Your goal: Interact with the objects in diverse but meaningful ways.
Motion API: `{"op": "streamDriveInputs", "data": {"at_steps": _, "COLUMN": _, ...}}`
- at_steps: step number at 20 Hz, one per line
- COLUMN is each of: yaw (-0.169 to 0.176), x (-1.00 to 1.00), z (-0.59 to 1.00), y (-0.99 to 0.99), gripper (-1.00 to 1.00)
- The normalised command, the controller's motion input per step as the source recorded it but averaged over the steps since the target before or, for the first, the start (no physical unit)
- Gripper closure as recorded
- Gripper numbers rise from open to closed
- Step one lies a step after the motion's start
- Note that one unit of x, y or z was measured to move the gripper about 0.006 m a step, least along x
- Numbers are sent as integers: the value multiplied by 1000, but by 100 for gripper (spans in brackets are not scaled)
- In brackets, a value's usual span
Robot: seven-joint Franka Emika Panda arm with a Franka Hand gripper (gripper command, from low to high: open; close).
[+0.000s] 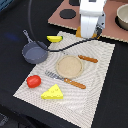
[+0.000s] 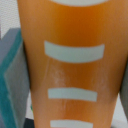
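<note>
My gripper [image 1: 88, 33] is at the back, held above the table by the edge of the brown board. In the wrist view it [image 2: 70, 75] holds an orange-brown bread loaf [image 2: 72, 30] with pale stripes, which fills the frame; a grey-teal finger pad [image 2: 11, 75] presses its side. In the exterior view only an orange sliver of the loaf [image 1: 79, 32] shows beside the fingers. On the mat lie a yellow banana [image 1: 54, 38], a red tomato [image 1: 33, 81] and a yellow cheese wedge [image 1: 52, 92], all apart from the gripper.
A striped mat [image 1: 97, 90] carries a round tan plate [image 1: 69, 67], an orange-handled knife [image 1: 88, 59] and a fork [image 1: 65, 79]; a grey pan [image 1: 34, 51] sits at its left edge, mostly on the black table. The brown board [image 1: 62, 20] has dark discs and a bowl [image 1: 122, 16]. A black cable [image 1: 37, 37] loops over the pan.
</note>
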Motion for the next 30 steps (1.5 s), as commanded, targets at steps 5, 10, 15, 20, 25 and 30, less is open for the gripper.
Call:
{"op": "streamDriveInputs", "data": {"at_steps": 5, "yaw": 51, "x": -86, "z": -577, "y": 36, "gripper": 100}}
{"op": "streamDriveInputs", "data": {"at_steps": 10, "yaw": 45, "x": -177, "z": -625, "y": 0, "gripper": 100}}
{"op": "streamDriveInputs", "data": {"at_steps": 15, "yaw": 44, "x": -274, "z": -666, "y": 28, "gripper": 100}}
{"op": "streamDriveInputs", "data": {"at_steps": 20, "yaw": 44, "x": -251, "z": -455, "y": 67, "gripper": 100}}
{"op": "streamDriveInputs", "data": {"at_steps": 25, "yaw": 56, "x": -11, "z": 732, "y": 187, "gripper": -100}}
{"op": "streamDriveInputs", "data": {"at_steps": 30, "yaw": 81, "x": -5, "z": 939, "y": 158, "gripper": -100}}
